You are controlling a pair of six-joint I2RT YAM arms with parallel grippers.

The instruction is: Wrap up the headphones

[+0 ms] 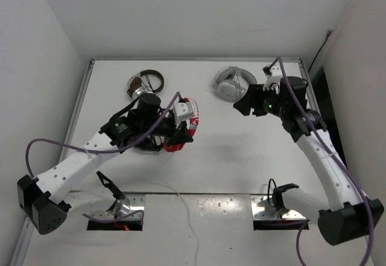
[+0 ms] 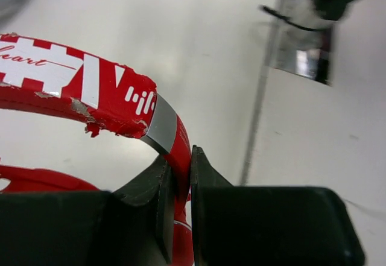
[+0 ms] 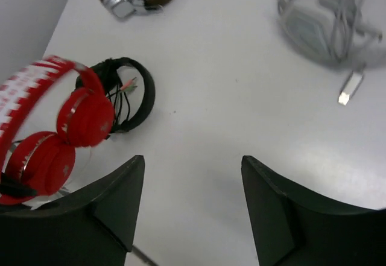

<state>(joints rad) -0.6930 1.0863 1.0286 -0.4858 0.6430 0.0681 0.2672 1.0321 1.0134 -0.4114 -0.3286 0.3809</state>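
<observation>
cable: thin white cable [image 1: 186, 215] trails loose across the table [image 1: 241, 157] toward the near edge; not wound yet, so the wrap looks barely begun.
left gripper: left gripper [image 2: 181, 175] is pinched tight on the headband's arm just below the metal slider; a narrow, stiff spot that gives firm control.
headphones: red headphones [image 1: 188, 118] sit left of centre in that grip, apparently raised off the table with the earcups [image 3: 84, 120] hanging, which frees the cord for winding.
black headphones: black headphones [image 3: 142, 82] lie just left of the red pair; can't tell if they touch.
right gripper: right gripper [image 3: 192, 163] has its fingers spread wide and holds nothing, hovering over bare table; probably free to fetch the cable.
far items: white-grey headphones [image 1: 229, 84] just beyond the right gripper; brown-and-silver headphones [image 1: 146, 84] far left, both uninvolved.
</observation>
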